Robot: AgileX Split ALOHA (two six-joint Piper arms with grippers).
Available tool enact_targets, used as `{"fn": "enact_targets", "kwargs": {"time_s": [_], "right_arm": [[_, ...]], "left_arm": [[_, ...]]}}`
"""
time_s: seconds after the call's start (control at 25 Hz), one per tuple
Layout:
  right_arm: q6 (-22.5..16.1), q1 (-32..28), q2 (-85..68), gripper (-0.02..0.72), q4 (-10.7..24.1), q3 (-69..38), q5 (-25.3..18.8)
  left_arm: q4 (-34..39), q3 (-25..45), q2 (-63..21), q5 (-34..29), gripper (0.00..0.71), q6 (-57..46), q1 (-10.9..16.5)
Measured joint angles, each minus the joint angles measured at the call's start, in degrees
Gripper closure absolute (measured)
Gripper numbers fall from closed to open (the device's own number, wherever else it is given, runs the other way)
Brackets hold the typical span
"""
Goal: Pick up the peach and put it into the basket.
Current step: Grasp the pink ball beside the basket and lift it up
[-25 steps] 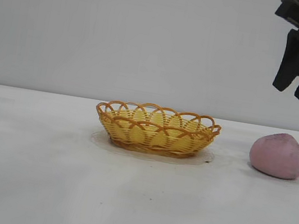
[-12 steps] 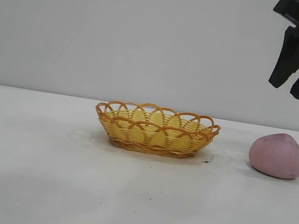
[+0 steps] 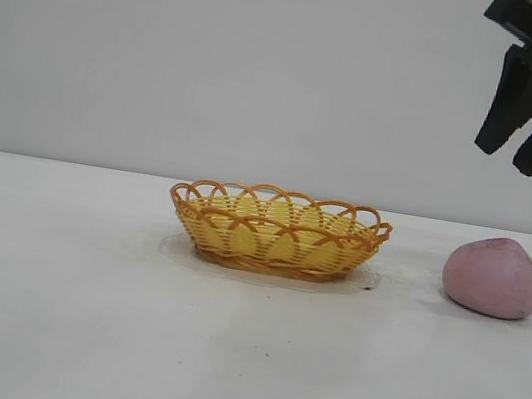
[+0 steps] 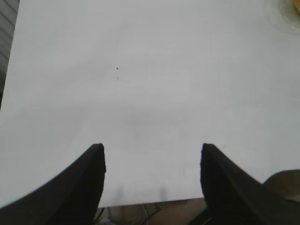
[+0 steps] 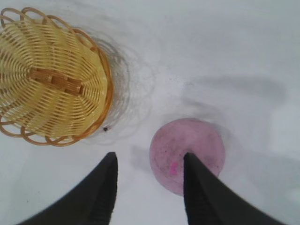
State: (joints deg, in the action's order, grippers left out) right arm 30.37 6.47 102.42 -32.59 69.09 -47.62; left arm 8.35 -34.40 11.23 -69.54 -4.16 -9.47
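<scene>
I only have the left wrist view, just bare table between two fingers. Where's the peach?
Observer: The peach lies on the table, to the right of the basket in the exterior view, apart from it.
Operator: Anything in the basket?
Observer: No, the right wrist view shows only its woven floor.
Operator: Where's the right gripper?
Observer: The right gripper hangs open above the peach, clear of it.
</scene>
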Motion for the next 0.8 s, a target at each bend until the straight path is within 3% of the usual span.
{"fn": "enact_targets", "kwargs": {"time_s": [0.16,0.32,0.8], "right_arm": [[0.0,0.0,0.0,0.381,0.0,0.0,0.0],[0.2,0.0,0.0,0.381,-0.1,0.0,0.0],[0.6,0.0,0.0,0.381,-0.5,0.0,0.2]], "left_arm": [[-2.0,3.8,-6.1,-0.1,0.319,1.0,0.0],[-7.2,6.1,-10.7,4.2,0.319,2.8,0.0],[-10.2,6.7,-12.2,5.0,0.319,6.2,0.0]]}}
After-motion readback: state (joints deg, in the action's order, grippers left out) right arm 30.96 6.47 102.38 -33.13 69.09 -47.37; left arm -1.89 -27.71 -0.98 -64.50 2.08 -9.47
